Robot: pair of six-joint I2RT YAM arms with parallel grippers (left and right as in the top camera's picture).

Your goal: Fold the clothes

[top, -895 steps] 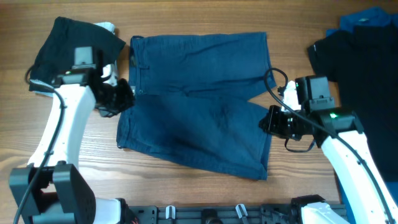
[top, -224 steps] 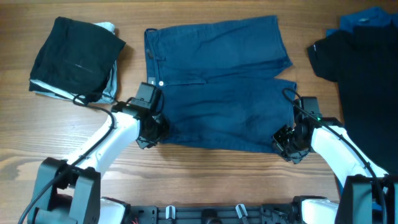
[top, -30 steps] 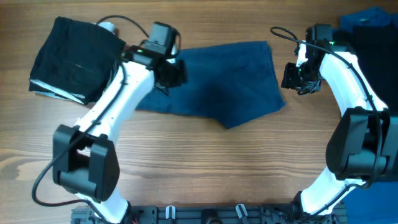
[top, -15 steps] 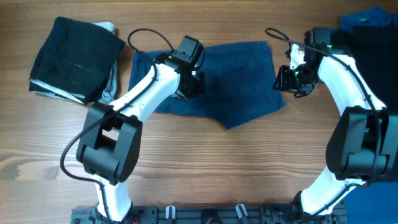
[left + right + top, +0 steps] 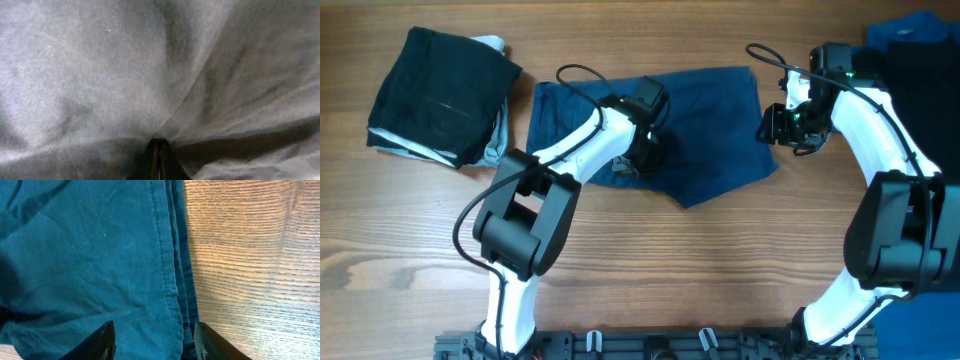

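The dark navy shorts (image 5: 712,115) lie folded in half at the middle back of the table. My left gripper (image 5: 645,152) is on the middle of them. In the left wrist view its fingers (image 5: 159,159) are shut together, tips pressed into wrinkled cloth (image 5: 150,75) that fills the view. My right gripper (image 5: 775,125) is at the shorts' right edge. In the right wrist view it (image 5: 159,342) is open, and its jaws straddle the seamed edge of the shorts (image 5: 90,255) next to bare wood (image 5: 250,255).
A folded black garment (image 5: 440,90) lies at the back left on a pale cloth (image 5: 498,132). Another black garment (image 5: 920,110) and a royal-blue one (image 5: 920,25) lie at the far right. The wooden table (image 5: 650,270) stretches in front of the shorts.
My left gripper has slid right across the shorts, from their left to their middle. My right gripper has shifted toward the back at the right edge.
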